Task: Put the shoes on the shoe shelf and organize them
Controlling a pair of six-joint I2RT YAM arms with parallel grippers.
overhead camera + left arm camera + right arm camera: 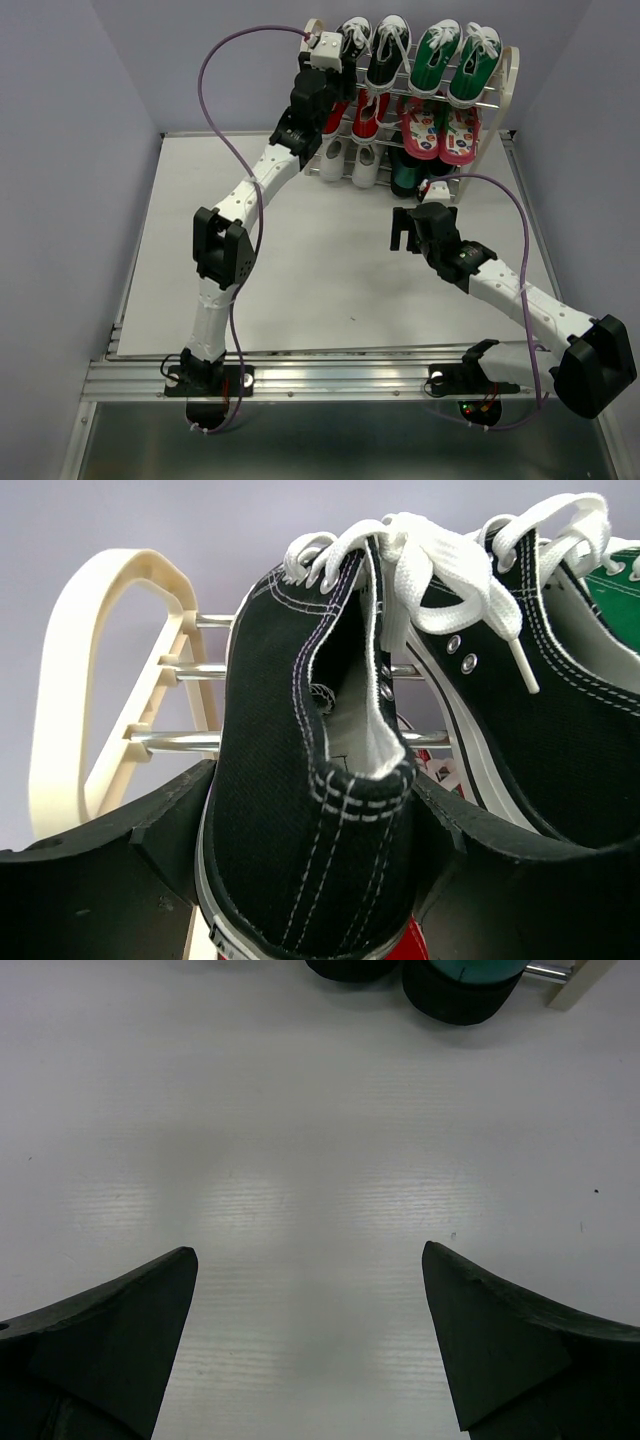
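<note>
Black canvas sneaker (290,680), white stitching, seemingly pinched by left hand (315,785).

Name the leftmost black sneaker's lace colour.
White. The laces on the black sneaker show best in the left wrist view.

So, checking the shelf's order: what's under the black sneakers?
Red sneakers sit on the tier below the black sneakers, with white sneakers on the lowest tier. The left arm covers much of the left red shoe, so how it sits cannot be seen.
</note>
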